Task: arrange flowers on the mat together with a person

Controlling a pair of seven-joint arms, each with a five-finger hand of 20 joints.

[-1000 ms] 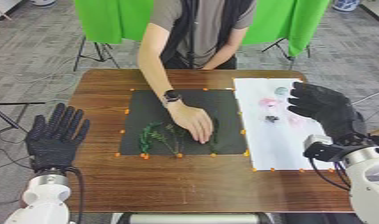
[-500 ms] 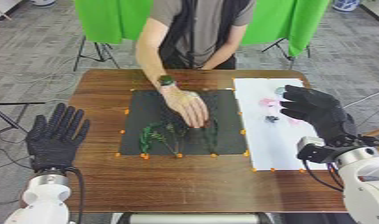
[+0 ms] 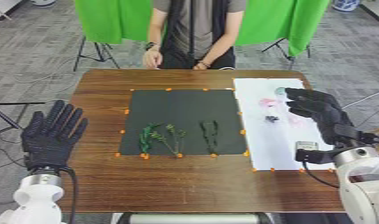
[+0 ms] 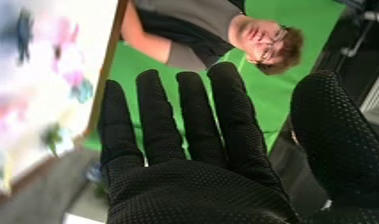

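Rm on mat (image 3: 181, 109) past greens (image 3: 146, 135)

The mat (image 3: 168, 107) is dark grey, the leafy sprigs (image 3: 145, 137) green

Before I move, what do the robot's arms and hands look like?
Left arm and right arm: white, rounded shells, a black cable by each wrist. Left hand and right hand: black gloves, fine dotted texture on the right one.

floor: we see gray carpet (image 3: 43, 70), thin cables (image 3: 4, 161) at the left
backdrop: we have green cloth (image 3: 101, 22) beyond the table (image 3: 203, 192)
stands: we spot black legs (image 3: 100, 56) below the cloth
furniture: our table is brown wood
far right: we notice a blue-and-white pot (image 3: 345, 5)
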